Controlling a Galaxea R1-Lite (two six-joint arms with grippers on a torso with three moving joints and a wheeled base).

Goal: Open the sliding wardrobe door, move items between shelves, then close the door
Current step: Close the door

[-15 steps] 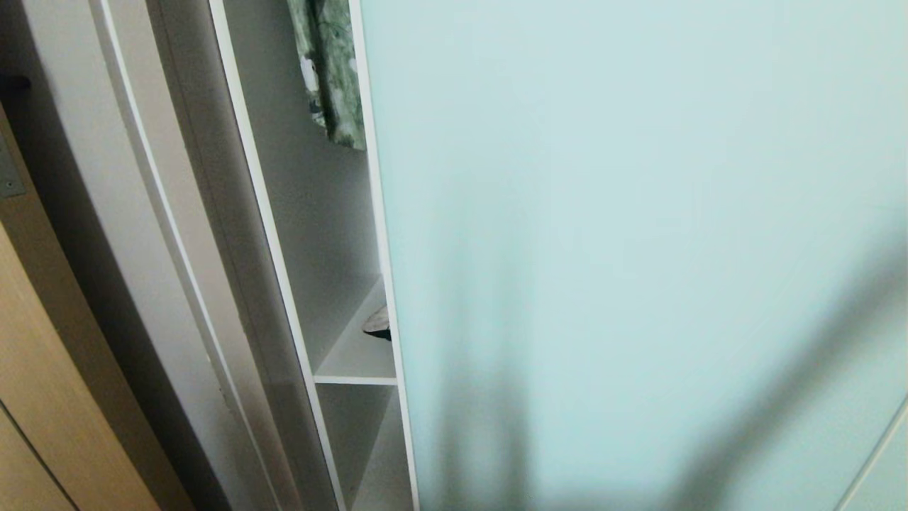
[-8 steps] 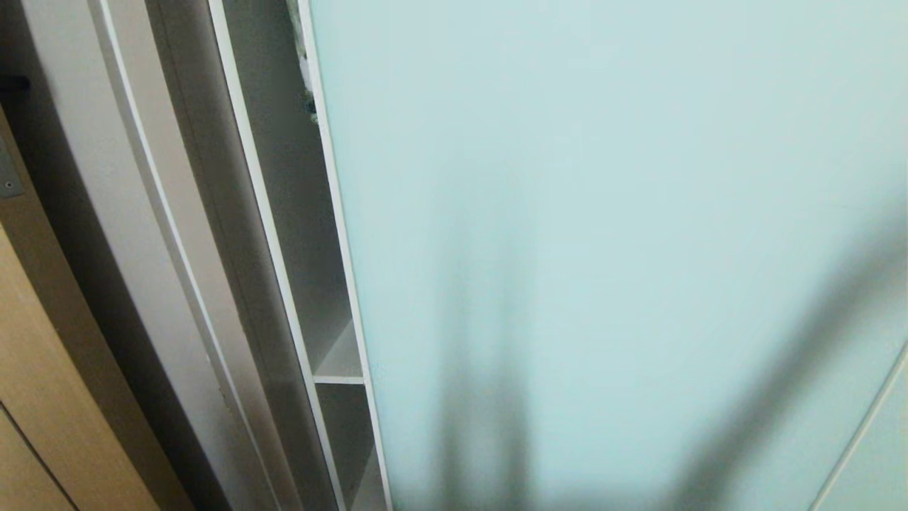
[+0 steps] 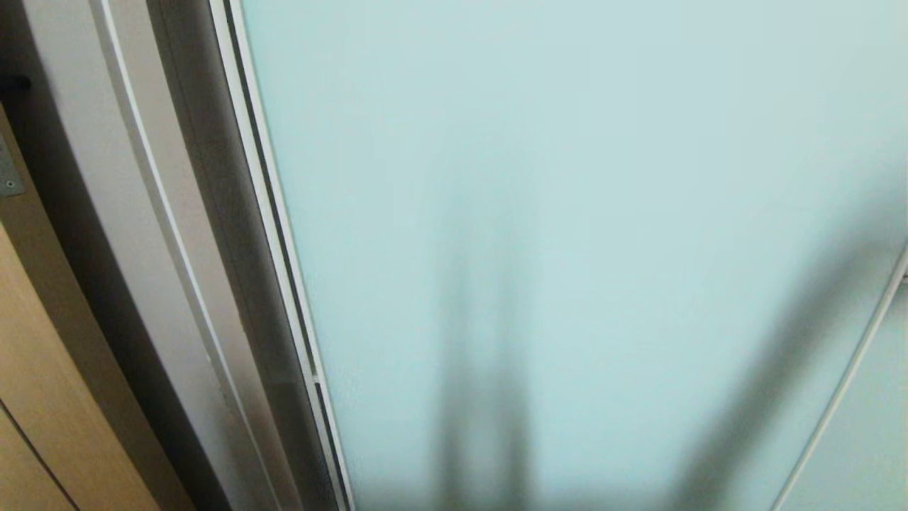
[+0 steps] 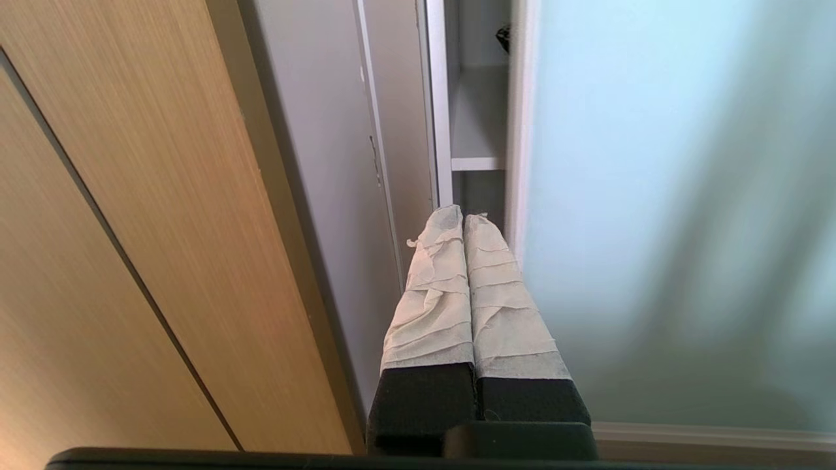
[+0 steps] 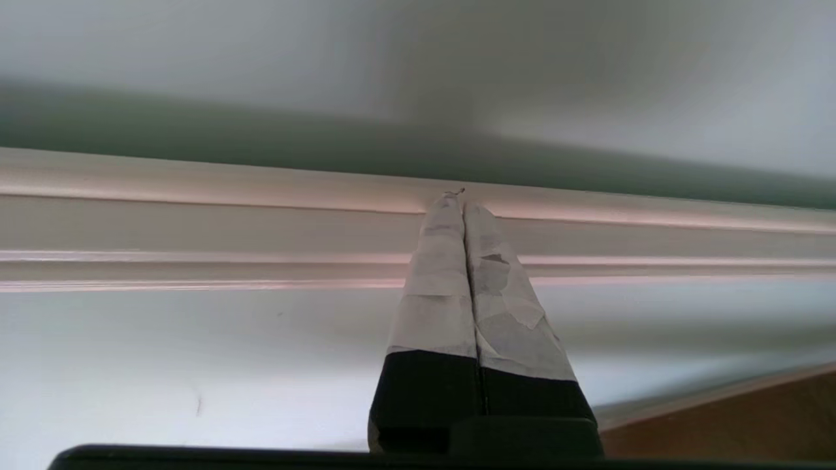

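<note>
Head view: sliding wardrobe door (image 3: pixel 567 213) nearly shut.
Right end effector (image 5: pixel 463 196): closed, empty, at door frame.
Left end effector (image 4: pixel 463 219): closed, parked.
Remaining: final gap.

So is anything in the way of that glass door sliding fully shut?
Nothing visible. In the head view only a thin dark slit shows between the glass door and the wardrobe side, and nothing sticks out of that slit.

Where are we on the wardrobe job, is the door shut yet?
Nearly. In the head view the sliding wardrobe door leaves only a dark sliver at the frame; the left wrist view shows a narrow gap with a shelf. The shut right gripper is at its frame, the left gripper idle.
</note>
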